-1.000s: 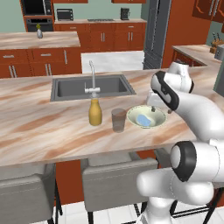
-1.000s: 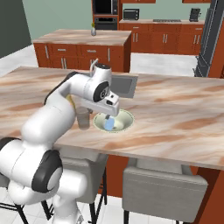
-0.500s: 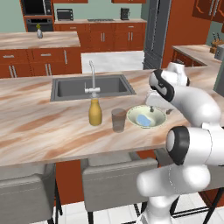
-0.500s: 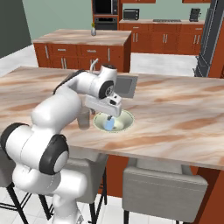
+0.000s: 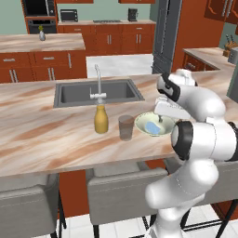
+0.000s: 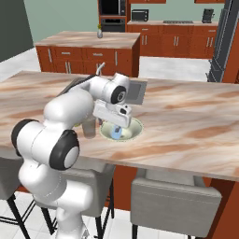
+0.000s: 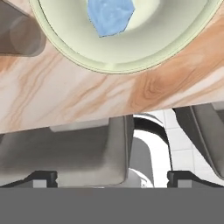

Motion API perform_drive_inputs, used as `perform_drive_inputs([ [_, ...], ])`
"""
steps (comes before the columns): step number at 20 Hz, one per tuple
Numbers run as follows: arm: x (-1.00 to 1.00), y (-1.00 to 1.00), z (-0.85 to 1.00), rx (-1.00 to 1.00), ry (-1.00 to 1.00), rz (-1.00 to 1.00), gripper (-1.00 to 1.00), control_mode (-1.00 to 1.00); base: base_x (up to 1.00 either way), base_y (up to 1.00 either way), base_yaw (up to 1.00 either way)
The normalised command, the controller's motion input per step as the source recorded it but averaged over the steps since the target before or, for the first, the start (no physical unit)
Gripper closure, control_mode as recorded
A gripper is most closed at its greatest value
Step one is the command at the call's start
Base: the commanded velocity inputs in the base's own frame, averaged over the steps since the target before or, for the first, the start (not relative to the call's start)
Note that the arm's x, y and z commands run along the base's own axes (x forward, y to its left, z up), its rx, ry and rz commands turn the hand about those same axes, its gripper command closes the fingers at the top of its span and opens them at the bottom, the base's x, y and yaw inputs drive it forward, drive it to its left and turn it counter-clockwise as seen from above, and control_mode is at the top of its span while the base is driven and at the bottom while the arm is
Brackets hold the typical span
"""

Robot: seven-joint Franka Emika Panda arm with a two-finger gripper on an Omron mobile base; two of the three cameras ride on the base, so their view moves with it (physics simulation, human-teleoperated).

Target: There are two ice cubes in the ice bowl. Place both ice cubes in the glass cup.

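Note:
The pale cream-green ice bowl [image 5: 142, 122] [image 6: 136, 126] [image 7: 105, 68] sits on the marble counter near its front edge. Pale-blue ice [image 5: 152, 127] [image 6: 116, 135] [image 7: 111, 15] lies in it as one blue mass, and I cannot tell its cubes apart. The clear greyish glass cup [image 5: 126, 128] [image 6: 89, 129] [image 7: 17, 33] stands upright just left of the bowl and looks empty. My gripper [image 5: 161, 119] [image 6: 118, 128] [image 7: 112, 178] hangs open over the bowl's near rim, pointing down, holding nothing. In the hand view the ice is ahead of the fingertips [image 7: 42, 177], not between them.
A yellow-amber bottle [image 5: 101, 119] stands left of the cup. Behind it are the grey sink [image 5: 76, 93] and its faucet [image 5: 98, 83]. Grey stools [image 5: 118, 186] [image 7: 65, 153] sit under the counter's front edge, close to the bowl.
The hand has come down and slightly toward the counter's front edge, closer over the bowl, while the arm's elbow swung. The jaws stayed open. Bowl, cup and ice have not moved.

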Motion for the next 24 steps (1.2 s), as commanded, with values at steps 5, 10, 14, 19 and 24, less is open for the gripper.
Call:
perform_drive_inputs([
  [5, 0.13, 0.00, -0.30, 0.00, 0.03, 0.00, -1.00, -1.00, 0.00, 0.00, 0.00],
  [10, 0.18, 0.00, -0.24, 0.00, 0.01, 0.00, -1.00, -1.00, 0.00, 0.00, 0.00],
  [14, 0.36, 0.01, -0.22, 0.00, 0.01, 0.00, -1.00, -1.00, 0.00, 0.00, 0.00],
  [19, 0.32, 0.01, -0.22, 0.00, 0.02, 0.00, -1.00, -1.00, 0.00, 0.00, 0.00],
  [24, 0.40, 0.00, -0.26, 0.00, 0.00, 0.00, -1.00, -1.00, 0.00, 0.00, 0.00],
])
